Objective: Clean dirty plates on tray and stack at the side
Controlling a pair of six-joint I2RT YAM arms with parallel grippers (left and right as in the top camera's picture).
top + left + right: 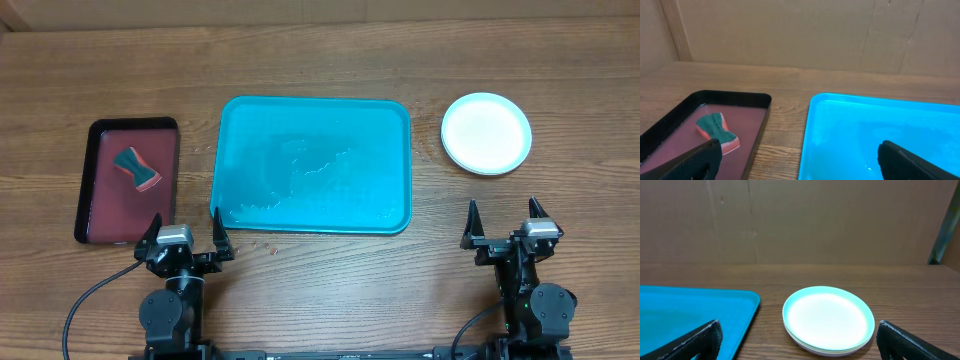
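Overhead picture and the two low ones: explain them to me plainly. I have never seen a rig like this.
This is a robot with two arms at a wooden table. The overhead picture looks straight down; the arms sit at its bottom edge. Each other picture comes from a camera on one wrist, so the dark shapes in its lower corners are that arm's own fingers. The left gripper and the right gripper are both open and hold nothing. On the table lie a small dark-red tray with a sponge in it, a large teal tray with no plates on it, and to the right a stack of plates, the top one clean.
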